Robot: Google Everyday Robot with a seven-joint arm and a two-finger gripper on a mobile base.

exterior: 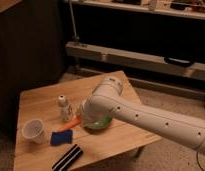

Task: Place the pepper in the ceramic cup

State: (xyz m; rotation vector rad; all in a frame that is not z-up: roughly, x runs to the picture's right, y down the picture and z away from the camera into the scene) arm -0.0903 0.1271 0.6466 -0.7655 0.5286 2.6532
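Observation:
The orange pepper (71, 123) sticks out to the left from the end of my arm, left of the green bowl (98, 123) and above the table. My gripper (80, 119) is mostly hidden behind the white wrist and is shut on the pepper. The white ceramic cup (33, 130) stands upright near the table's front left corner, well left of the pepper and apart from it.
A small white shaker (64, 107) stands just behind the pepper. A blue sponge (61, 138) lies below it. A black striped object (68, 157) lies at the front edge of the wooden table (41, 97). My arm covers most of the bowl.

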